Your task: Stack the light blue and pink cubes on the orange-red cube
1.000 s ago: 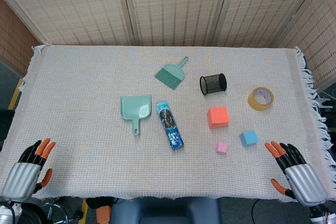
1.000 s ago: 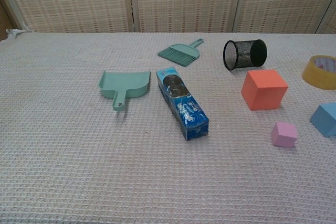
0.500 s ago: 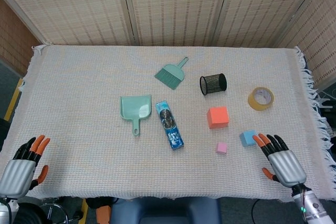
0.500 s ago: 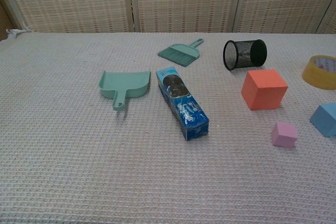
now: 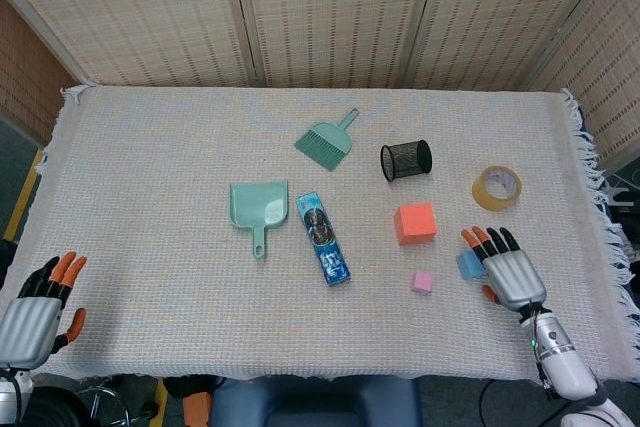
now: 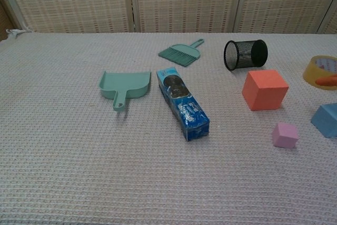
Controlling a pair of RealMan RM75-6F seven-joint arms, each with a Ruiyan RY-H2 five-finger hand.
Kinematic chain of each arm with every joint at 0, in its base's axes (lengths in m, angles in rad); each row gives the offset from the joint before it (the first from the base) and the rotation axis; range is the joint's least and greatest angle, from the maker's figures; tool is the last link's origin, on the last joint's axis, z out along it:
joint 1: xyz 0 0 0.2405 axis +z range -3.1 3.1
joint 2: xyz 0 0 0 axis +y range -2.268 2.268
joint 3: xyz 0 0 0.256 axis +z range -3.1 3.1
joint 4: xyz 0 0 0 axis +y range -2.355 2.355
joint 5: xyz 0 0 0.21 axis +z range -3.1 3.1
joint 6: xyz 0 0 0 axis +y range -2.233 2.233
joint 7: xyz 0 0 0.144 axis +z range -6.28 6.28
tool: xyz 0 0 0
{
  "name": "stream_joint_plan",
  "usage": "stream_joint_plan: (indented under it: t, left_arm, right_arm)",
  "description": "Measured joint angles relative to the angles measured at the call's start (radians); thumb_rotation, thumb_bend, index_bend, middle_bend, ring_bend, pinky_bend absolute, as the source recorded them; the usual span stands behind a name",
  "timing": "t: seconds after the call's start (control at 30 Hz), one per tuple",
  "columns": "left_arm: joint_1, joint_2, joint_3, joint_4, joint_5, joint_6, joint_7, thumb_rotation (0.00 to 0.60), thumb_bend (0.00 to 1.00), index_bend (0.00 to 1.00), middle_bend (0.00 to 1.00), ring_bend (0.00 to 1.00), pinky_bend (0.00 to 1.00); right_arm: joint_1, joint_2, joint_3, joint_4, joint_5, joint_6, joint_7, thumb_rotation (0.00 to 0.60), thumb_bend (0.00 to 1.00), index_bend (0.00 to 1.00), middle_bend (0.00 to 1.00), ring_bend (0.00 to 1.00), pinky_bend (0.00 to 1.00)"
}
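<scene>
Moved: the right hand (image 5: 504, 269) has travelled inward from the table's near right corner and now hangs over the light blue cube (image 5: 467, 263); the left hand (image 5: 37, 305) has slid back toward the near left edge. None of the 3 cubes has shifted.
Right hand: fingers extended and spread, palm down above the cube, covering its right part in the head view; whether they touch it cannot be told. It holds nothing. In the chest view only an orange fingertip shows at the right border.
Left hand: fingers apart and empty, at the near left edge of the table (image 5: 150, 277).
Light blue cube: on the cloth, near-right of the orange-red cube (image 5: 414, 223), apart from it.
Pink cube: the pink cube (image 5: 422, 281) sits on the cloth, just in front of the orange-red cube and left of the light blue one.
Bystanders: a dustpan (image 5: 257, 208), a brush (image 5: 324, 140), a blue packet (image 5: 323, 237), a tipped mesh cup (image 5: 405, 159) and a tape roll (image 5: 496, 187).
Progress: 0 of 2 cubes stacked. The first grasp looks about to begin; lifting, placing and the whole second cube remain.
</scene>
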Motion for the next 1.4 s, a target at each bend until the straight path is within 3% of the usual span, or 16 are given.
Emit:
stream_joint_plan:
  t: [0.27, 0.57, 0.87, 1.13, 1.4]
  left_arm:
    - [-0.007, -0.002, -0.005, 0.001, -0.020, -0.016, 0.005, 0.600, 0.47, 0.00, 0.00, 0.00, 0.15]
    - [-0.015, 0.000, -0.016, 0.004, -0.055, -0.035, 0.005, 0.600, 0.47, 0.00, 0.00, 0.00, 0.15]
    - [-0.020, 0.002, -0.020, 0.007, -0.070, -0.045, 0.001, 0.600, 0.47, 0.00, 0.00, 0.00, 0.15]
    - [-0.024, 0.004, -0.023, 0.009, -0.083, -0.052, -0.007, 0.600, 0.47, 0.00, 0.00, 0.00, 0.15]
    - [-0.030, 0.005, -0.025, 0.009, -0.094, -0.064, -0.008, 0.600, 0.47, 0.00, 0.00, 0.00, 0.15]
  right_arm:
    - [0.026, -0.049, 0.008, 0.063, 0.039, -0.029, 0.003, 0.600, 0.19, 0.12, 0.00, 0.00, 0.06]
    - [0.053, -0.153, 0.023, 0.202, 0.077, -0.027, 0.046, 0.600, 0.19, 0.33, 0.00, 0.00, 0.09]
    - [0.059, -0.187, 0.031, 0.249, 0.073, 0.012, 0.101, 0.600, 0.19, 0.48, 0.02, 0.00, 0.13]
    - [0.074, -0.113, 0.043, 0.158, 0.068, 0.004, 0.141, 0.600, 0.19, 0.49, 0.02, 0.00, 0.13]
    - [0.113, 0.038, 0.076, -0.036, 0.086, -0.026, 0.131, 0.600, 0.19, 0.50, 0.02, 0.00, 0.13]
